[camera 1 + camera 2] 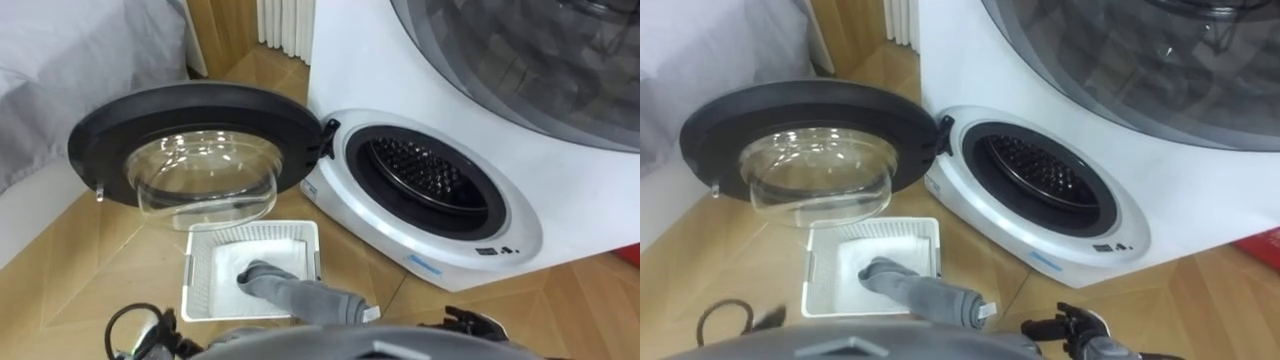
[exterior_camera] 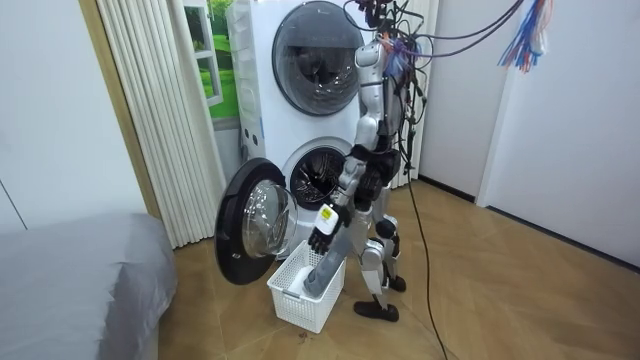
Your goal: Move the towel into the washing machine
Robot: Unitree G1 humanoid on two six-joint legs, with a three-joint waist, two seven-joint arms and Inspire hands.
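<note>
Step in hand is judged to be the lift of the towel (image 1: 300,292) out of the basket (image 1: 195,275); transfer to the washing machine (image 1: 570,210) is not yet begun. The right hand (image 2: 322,238) is seen at the centre of the room view, fingers pointed down and, as far as can be read there, open near the towel's upper end. The towel slants over the basket rim toward the hand, and its lower end lies inside the basket, at lower centre of the left eye view. For a sound lift, a firm grasp is required, and the towel is to be raised until its lower end is clear of the basket rim, so that the basket is not dragged. The towel is then to be carried up and right to the drum opening (image 1: 425,175), which is found unobstructed, the door (image 1: 190,115) being swung aside at upper left. The trailing end is to be pushed past the lip
</note>
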